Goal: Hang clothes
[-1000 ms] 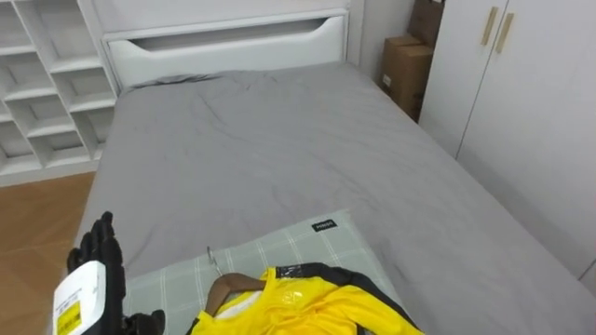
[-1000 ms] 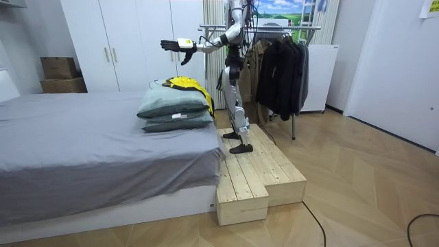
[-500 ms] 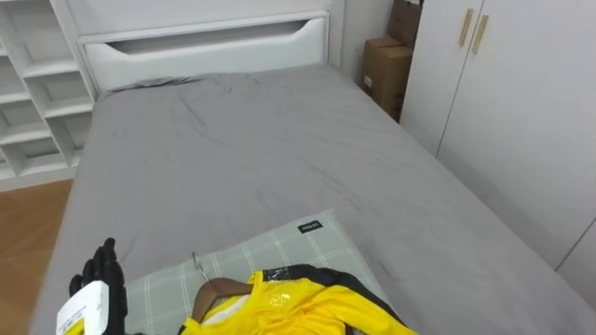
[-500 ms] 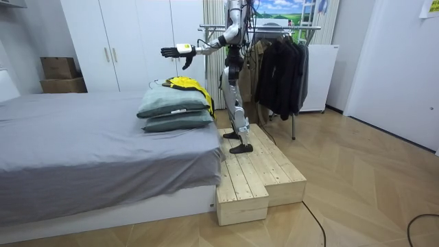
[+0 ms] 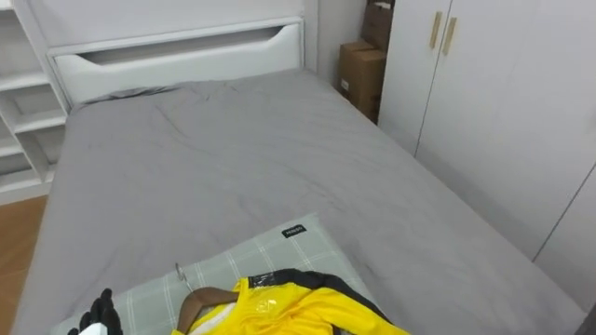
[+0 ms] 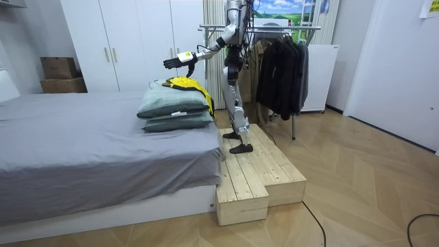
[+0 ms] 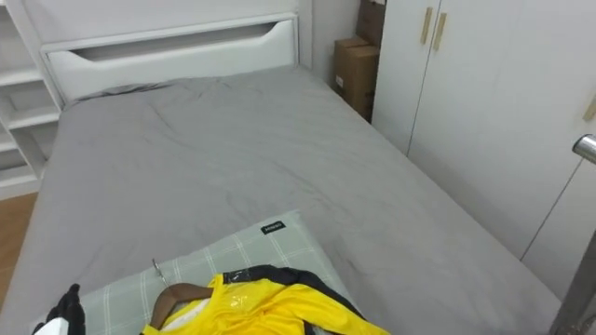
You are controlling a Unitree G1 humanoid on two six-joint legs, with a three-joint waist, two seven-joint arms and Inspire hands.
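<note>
Stood upright on the wooden platform [image 6: 257,175] at the foot of the bed [image 6: 89,147], turned toward the room view's left. Held the left robot hand [image 6: 177,62] out in front, fingers straight and spread, above the yellow garment [image 6: 186,85] and apart from it. Saw that garment lying atop two stacked green pillows [image 6: 175,108] at the bed's end. Noted a clothes rack [image 6: 274,27] with dark clothes [image 6: 281,72] just behind, and a white wardrobe [image 6: 123,41] beyond the bed.

A white bedroom, evenly lit.
A grey bed [image 5: 261,158] is stretching toward its white headboard [image 5: 177,51] at 12 o'clock; wardrobe doors [image 5: 494,121] are standing at 3 o'clock, cardboard boxes [image 5: 358,70] at 1 o'clock, open shelves [image 5: 20,121] at 9 o'clock.
</note>
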